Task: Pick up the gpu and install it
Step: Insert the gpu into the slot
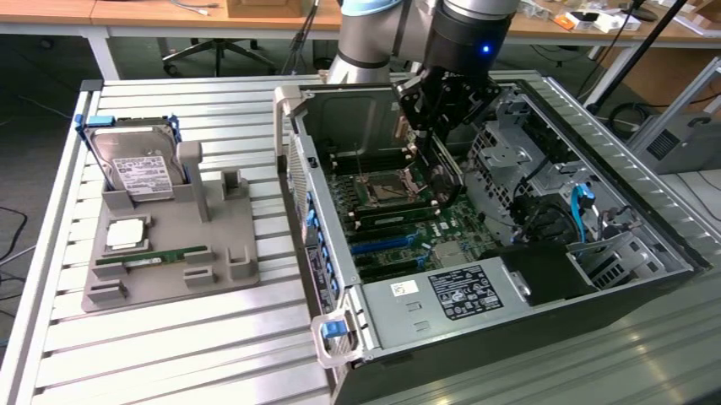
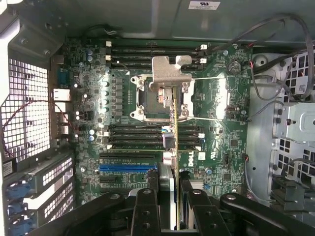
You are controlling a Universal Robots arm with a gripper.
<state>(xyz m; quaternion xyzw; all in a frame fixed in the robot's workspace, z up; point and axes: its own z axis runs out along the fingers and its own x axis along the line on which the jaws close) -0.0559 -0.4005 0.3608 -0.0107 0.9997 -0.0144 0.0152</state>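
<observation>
gpu point(image 2: 170, 157): 1, edge-on between the fingers | gripper point(image 2: 170, 214): 1, clamped on gpu, over computer case point(image 1: 338, 114), exterior view's upper centre | hard drive point(image 1: 138, 164): 1 | memory stick point(image 1: 152, 257): 1

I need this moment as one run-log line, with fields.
tool: shut on thin green graphics card with silver metal bracket | place: over green motherboard inside open metal computer case | card: edge-on, not yet seated

We see the gpu point(image 2: 170, 73) edge-on: a thin green card, silver bracket at one end, raised over the motherboard point(image 2: 216, 98)
</observation>
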